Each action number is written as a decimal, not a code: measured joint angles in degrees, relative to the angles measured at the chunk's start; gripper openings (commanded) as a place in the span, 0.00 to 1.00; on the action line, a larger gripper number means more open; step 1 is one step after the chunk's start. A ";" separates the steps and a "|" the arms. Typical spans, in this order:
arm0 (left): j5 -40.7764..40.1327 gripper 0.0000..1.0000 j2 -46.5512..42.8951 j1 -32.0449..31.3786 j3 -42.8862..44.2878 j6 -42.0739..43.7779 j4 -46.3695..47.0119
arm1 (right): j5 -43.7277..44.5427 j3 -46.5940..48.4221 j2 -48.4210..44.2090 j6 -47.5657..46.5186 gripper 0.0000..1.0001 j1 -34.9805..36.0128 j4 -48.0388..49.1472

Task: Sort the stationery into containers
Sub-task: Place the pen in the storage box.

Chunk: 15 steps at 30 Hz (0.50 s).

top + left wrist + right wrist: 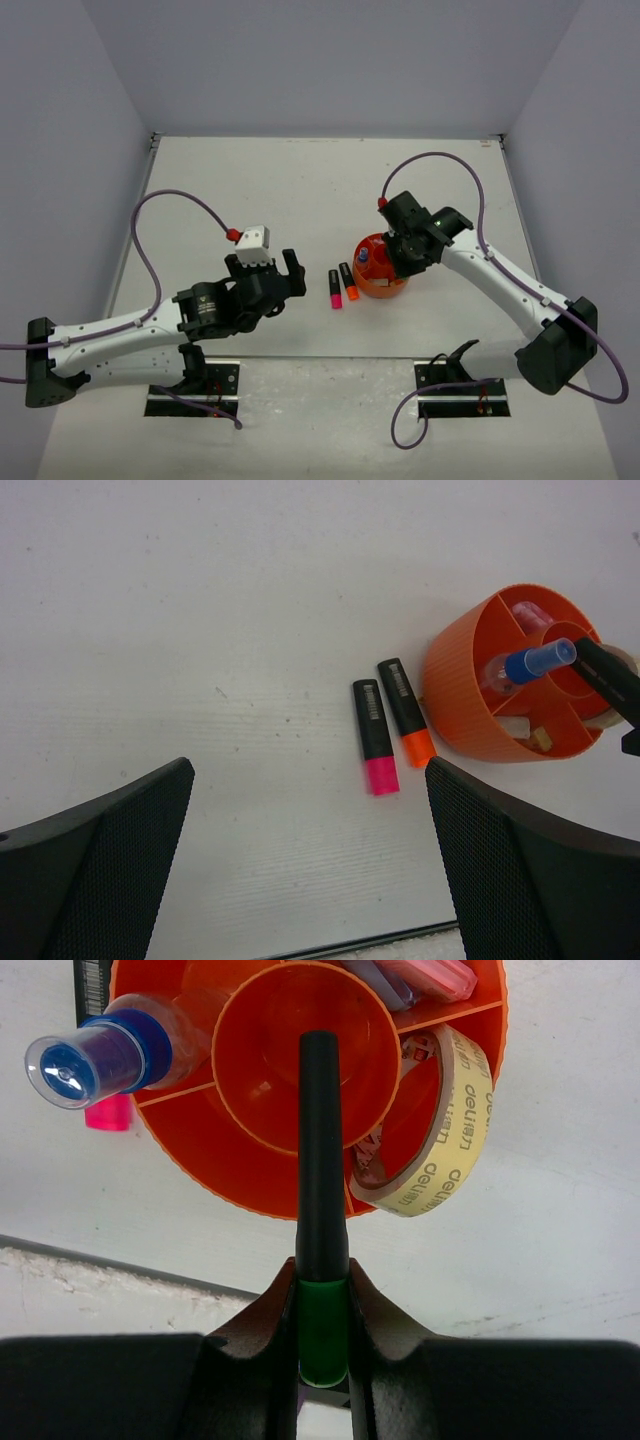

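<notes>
White table (300, 180) between pale grey walls (330, 60), left gripper (308, 775) fingers apart, right gripper (322, 1282) clamping green-capped marker (322, 1160) over orange organiser (185, 1155).

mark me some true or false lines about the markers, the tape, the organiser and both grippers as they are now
1. The right gripper is shut on a green-capped black marker. True.
2. The tape roll lies flat on the table. False: it stands in an outer compartment of the organiser.
3. The pink-capped marker and the orange-capped marker lie side by side on the table. True.
4. The left gripper holds the pink-capped marker. False: it is open and holds nothing.
5. The blue-capped marker sits in the central cup. False: it leans in an outer compartment.
</notes>
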 measured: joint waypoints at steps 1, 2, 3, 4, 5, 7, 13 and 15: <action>0.01 1.00 -0.10 0.00 -0.06 0.00 0.07 | 0.00 0.02 0.04 -0.07 0.18 0.00 -0.04; 0.05 1.00 -0.21 0.00 -0.17 0.00 0.08 | 0.00 0.04 0.13 -0.22 0.19 0.00 -0.08; 0.07 1.00 -0.32 0.00 -0.30 0.00 0.09 | 0.01 0.25 0.35 -0.35 0.21 0.00 -0.25; 0.08 1.00 -0.42 0.00 -0.43 -0.01 0.10 | 0.02 0.48 0.61 -0.48 0.23 0.00 -0.39; 0.10 1.00 -0.51 0.00 -0.58 -0.02 0.09 | 0.03 0.75 0.98 -0.61 0.26 0.00 -0.45; 0.08 1.00 -0.69 0.00 -0.82 -0.04 0.08 | 0.07 1.30 1.86 -0.79 0.31 0.00 -0.50; 0.05 1.00 -1.80 0.00 -1.83 -0.07 0.11 | 0.36 2.53 3.30 -1.06 0.42 0.00 -0.74; 0.03 1.00 -1.88 0.00 -1.92 -0.07 0.23 | 0.50 2.99 3.42 -1.16 0.43 0.00 -0.74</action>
